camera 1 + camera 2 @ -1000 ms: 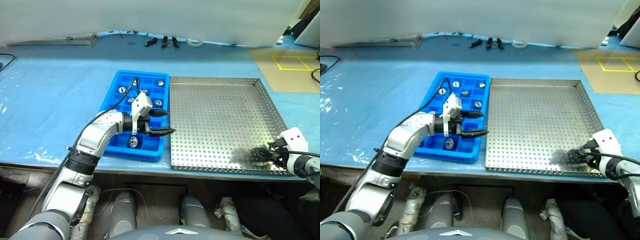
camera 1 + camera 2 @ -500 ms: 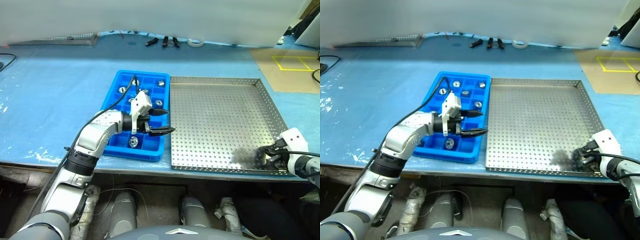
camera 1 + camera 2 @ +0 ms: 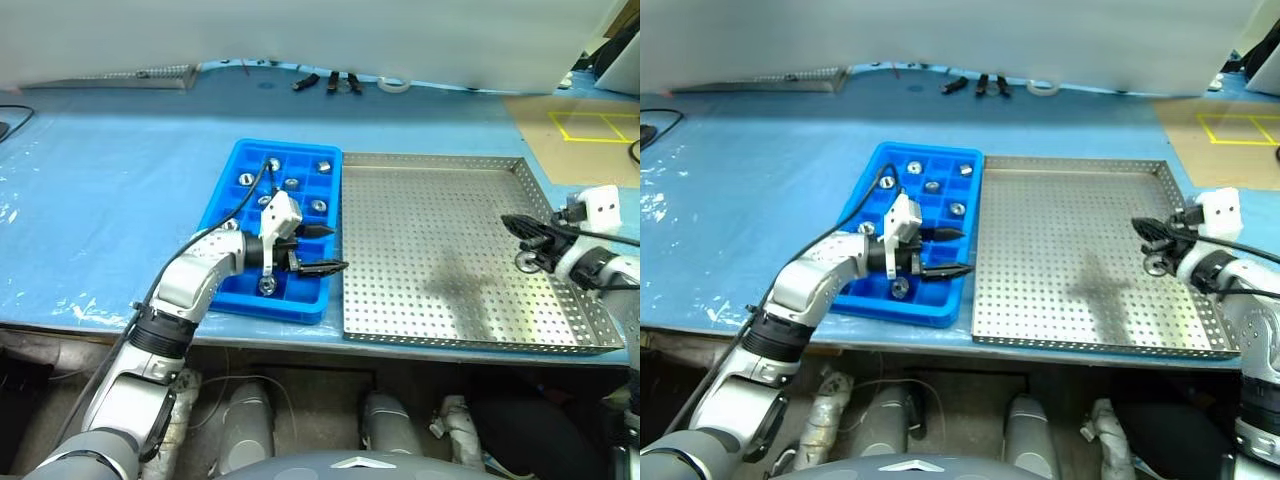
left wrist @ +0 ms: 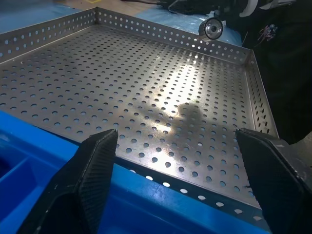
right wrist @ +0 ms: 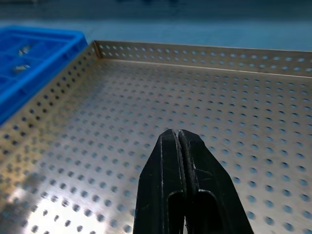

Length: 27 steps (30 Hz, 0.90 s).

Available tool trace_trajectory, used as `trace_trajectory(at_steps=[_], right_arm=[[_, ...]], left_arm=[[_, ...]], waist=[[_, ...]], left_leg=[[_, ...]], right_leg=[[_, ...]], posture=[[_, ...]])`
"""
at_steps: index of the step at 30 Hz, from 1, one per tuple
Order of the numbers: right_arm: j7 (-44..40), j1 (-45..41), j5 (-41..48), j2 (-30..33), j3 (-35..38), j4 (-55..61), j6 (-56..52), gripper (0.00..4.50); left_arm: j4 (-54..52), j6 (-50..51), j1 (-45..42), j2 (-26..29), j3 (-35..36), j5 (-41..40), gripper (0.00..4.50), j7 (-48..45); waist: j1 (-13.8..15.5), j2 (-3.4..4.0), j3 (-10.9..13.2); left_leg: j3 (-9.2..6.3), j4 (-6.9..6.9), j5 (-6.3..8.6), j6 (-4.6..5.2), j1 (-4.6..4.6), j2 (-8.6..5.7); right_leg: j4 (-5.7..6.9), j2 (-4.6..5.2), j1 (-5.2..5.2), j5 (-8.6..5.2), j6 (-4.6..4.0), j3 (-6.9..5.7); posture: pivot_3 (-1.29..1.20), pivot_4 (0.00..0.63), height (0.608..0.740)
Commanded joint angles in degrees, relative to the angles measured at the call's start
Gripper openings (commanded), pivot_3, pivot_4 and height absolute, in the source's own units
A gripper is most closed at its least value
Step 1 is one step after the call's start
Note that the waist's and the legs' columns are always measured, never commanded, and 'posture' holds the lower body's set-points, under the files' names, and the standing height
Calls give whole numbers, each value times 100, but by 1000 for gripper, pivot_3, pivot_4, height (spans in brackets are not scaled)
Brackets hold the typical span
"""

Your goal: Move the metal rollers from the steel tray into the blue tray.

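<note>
Since a second ago the right gripper [image 3: 520, 228] has risen from the near right corner of the large perforated steel tray [image 3: 440, 230] and now hangs over its right rim. On the left, the bright blue compartmented plastic tray [image 3: 225, 205] holds several small shiny metal rollers [image 3: 322, 167]; the left gripper [image 3: 325, 248] hovers over its right edge, fingers spread, empty. Rightwards, the right gripper's fingers are pressed together, a roller [image 3: 526, 262] hanging beneath them.
</note>
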State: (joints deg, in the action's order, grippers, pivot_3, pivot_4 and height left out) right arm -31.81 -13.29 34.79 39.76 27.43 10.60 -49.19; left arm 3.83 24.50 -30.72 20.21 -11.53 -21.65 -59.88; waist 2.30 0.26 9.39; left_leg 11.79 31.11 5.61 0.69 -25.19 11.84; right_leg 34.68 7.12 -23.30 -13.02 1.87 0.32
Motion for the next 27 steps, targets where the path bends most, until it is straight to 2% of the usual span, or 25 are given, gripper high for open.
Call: trace_trajectory(at_steps=[1, 4, 7, 10, 14, 17, 19, 20, 21, 23, 27], right_arm=[[612, -628, 1260, -360, 402, 850, -953, 30], [1565, -1283, 2551, -1146, 547, 1115, -1391, 30], [2114, -1501, 2839, -1465, 300, 1367, -1490, 30], [2392, -1567, 3111, -1502, 143, 1473, -1494, 30], [2344, -1398, 3041, -1128, -34, 1615, -1407, 30], [1529, -687, 2083, -48, -370, 1798, -985, 30], [948, -315, 1777, 475, -407, 1725, -688, 30], [733, -190, 1658, 643, -422, 1650, -567, 415], [506, -94, 1509, 772, -495, 1569, -413, 605], [307, -31, 897, 870, -971, 1343, 72, 1281], [428, -360, -93, 381, -2058, 685, 663, 2580]], left_arm=[[260, -249, -235, -292, 168, -34, 4052, 178], [600, -414, -505, -773, 207, -156, 4052, 198], [988, -341, -924, -1254, 279, -276, 4052, 223], [1209, -304, -1232, -1485, 195, -252, 4052, 145], [1183, -265, -1328, -1494, 119, -196, 4052, 65], [957, -143, -1193, -1309, 102, -190, 4052, 12], [777, -53, -1077, -1147, 115, -236, 4052, -36], [715, -28, -1033, -1072, 125, -248, 4052, -42], [686, -27, -1000, -984, 143, -240, 4052, -49], [690, -35, -983, -830, 230, -226, 4052, -20], [762, 8, -1088, -743, 437, -273, 4052, 172]], waist=[[6, 4, 1], [13, 4, 1], [104, 3, 1], [146, 3, 1], [152, 3, 1], [191, 1, 3], [184, 0, 3], [174, 0, 3], [161, 0, 3], [122, 0, 3], [8, -3, 4]], left_leg=[[1, 1, 0, 0, 0, -1], [1, 2, -2, -4, 2, 1], [1, -2, -6, -9, -2, 0], [2, -7, -6, -11, -6, -3], [4, -22, -10, -17, -8, 0], [3, -28, -10, -18, -12, -2], [3, -31, -9, -17, -13, -5], [3, -33, -8, -17, -13, -6], [2, -32, -8, -15, -13, -6], [2, -32, -7, -15, -10, -4], [0, -22, -10, -18, -7, 0]], right_leg=[[2, 2, -1, 0, 0, 1], [7, 0, 0, 0, -1, 0], [6, 3, -2, 0, -1, -5], [0, 3, -4, 0, 0, -3], [-1, 0, -17, -3, 6, -3], [-7, 2, -15, -9, 15, -7], [-14, 4, -12, -12, 21, -7], [-16, 5, -11, -13, 23, -6], [-17, 5, -12, -13, 23, -6], [-16, 3, -12, -13, 23, -5], [-2, 0, -12, -13, 22, -7]], posture=[[-215, 150, 740], [-207, 150, 740], [-209, 150, 740], [-224, 150, 740], [-244, 150, 740], [-254, 150, 740], [-261, 150, 740], [-261, 150, 740], [-263, 150, 740], [-268, 150, 740], [-246, 150, 740]])
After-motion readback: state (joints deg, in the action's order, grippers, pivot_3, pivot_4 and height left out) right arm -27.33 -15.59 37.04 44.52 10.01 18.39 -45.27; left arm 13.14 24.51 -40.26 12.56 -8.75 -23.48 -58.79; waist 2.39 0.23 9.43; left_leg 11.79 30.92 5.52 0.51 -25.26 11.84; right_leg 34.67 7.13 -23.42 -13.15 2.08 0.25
